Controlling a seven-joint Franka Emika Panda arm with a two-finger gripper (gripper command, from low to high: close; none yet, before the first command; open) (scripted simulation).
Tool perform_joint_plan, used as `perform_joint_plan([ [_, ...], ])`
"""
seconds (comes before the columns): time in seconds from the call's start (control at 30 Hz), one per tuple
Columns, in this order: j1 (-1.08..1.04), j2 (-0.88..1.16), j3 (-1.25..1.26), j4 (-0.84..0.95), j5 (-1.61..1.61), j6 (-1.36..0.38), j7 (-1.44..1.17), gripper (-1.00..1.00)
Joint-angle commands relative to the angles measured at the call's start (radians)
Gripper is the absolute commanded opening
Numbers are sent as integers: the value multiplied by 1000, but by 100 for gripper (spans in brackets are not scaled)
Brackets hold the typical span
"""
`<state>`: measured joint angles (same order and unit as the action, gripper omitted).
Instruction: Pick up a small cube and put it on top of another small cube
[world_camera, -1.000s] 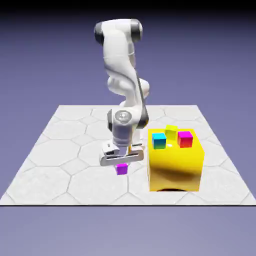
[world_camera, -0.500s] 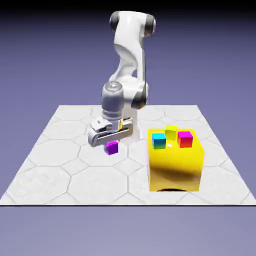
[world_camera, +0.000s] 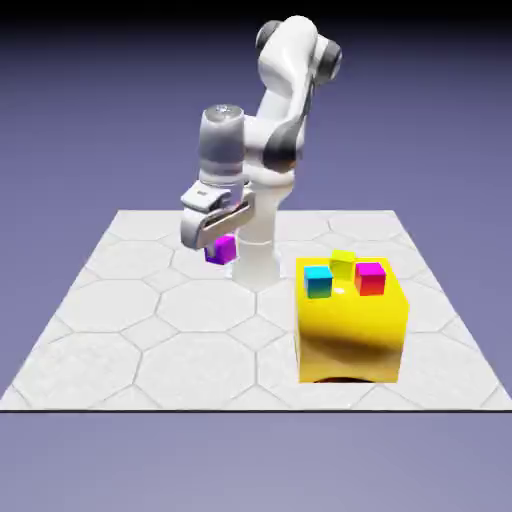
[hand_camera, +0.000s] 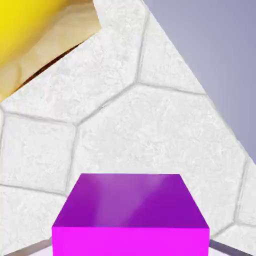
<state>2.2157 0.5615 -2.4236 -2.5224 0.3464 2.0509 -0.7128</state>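
My gripper (world_camera: 219, 241) is shut on the small cube (world_camera: 223, 250), which has a magenta face and purple sides. It hangs in the air well above the table (world_camera: 120, 330), to the exterior view's left of the big yellow block (world_camera: 350, 335). In the hand view the small cube (hand_camera: 131, 212) fills the bottom middle and hides most of the fingers. Three small cubes sit on top of the yellow block: a cyan one (world_camera: 318, 282), a yellow-green one (world_camera: 343, 263) and a magenta-topped one with red sides (world_camera: 370, 278).
The yellow block (hand_camera: 25, 25) shows in the hand view's top left corner, with hexagon-patterned table (hand_camera: 150, 130) below. The table's edge runs diagonally at the hand view's right. The arm's white base column (world_camera: 258, 250) stands just to the exterior view's right of the held cube.
The arm has lifted the small cube off the table level and carried it up and toward the exterior view's left and back. The gripper stayed shut on it.
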Motion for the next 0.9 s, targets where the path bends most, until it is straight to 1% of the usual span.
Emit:
perform_joint_plan([
  [0.0, -9, 23, 5, 3, 19, -15, -43, -100],
  [0.87, -242, 611, 146, 79, 519, -443, -1174, -100],
])
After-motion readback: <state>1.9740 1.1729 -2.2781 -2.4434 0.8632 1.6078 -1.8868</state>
